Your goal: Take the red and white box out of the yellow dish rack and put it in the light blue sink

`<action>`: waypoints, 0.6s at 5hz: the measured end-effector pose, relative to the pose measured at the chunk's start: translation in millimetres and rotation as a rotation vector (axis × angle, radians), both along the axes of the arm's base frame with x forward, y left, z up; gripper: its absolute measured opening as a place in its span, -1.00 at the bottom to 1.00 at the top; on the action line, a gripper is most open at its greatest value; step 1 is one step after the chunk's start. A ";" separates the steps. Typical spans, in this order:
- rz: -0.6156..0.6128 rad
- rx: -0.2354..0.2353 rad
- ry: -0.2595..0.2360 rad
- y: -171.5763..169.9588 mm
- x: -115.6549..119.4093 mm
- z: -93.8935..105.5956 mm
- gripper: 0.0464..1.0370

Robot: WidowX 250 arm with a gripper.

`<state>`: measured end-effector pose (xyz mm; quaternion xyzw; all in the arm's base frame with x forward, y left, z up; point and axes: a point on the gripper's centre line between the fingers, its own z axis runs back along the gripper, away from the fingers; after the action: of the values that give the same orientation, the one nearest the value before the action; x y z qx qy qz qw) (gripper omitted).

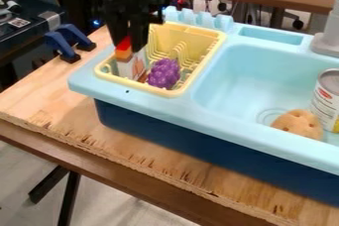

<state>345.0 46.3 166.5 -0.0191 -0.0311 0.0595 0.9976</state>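
The black gripper (128, 39) hangs down over the left part of the yellow dish rack (212, 51). Right at its lower end is a small box-like item (124, 54) with a red and orange top and a white lower part, standing inside the rack's left side. The gripper overlaps the item's upper part, and whether it holds it cannot be made out. Just to the right, a bunch of purple grapes (163, 73) lies in the rack, close to the item but lower than the gripper.
The light blue sink (232, 79) is right of the rack. In its basin are a tan potato-like piece (299, 123) and a can (327, 98). A grey faucet base (325, 45) rises behind. Blue clamps (61, 45) sit at the wooden table's (49, 98) far left edge.
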 end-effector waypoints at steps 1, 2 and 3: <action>-0.061 0.065 -0.103 -17.8 3.8 35.0 -0.34; -0.131 0.102 -0.200 -48.1 16.6 64.6 -0.34; -0.172 0.087 -0.284 -82.2 23.5 95.9 -0.34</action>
<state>368.5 -35.9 262.4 0.0132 -0.1727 -0.0309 0.9844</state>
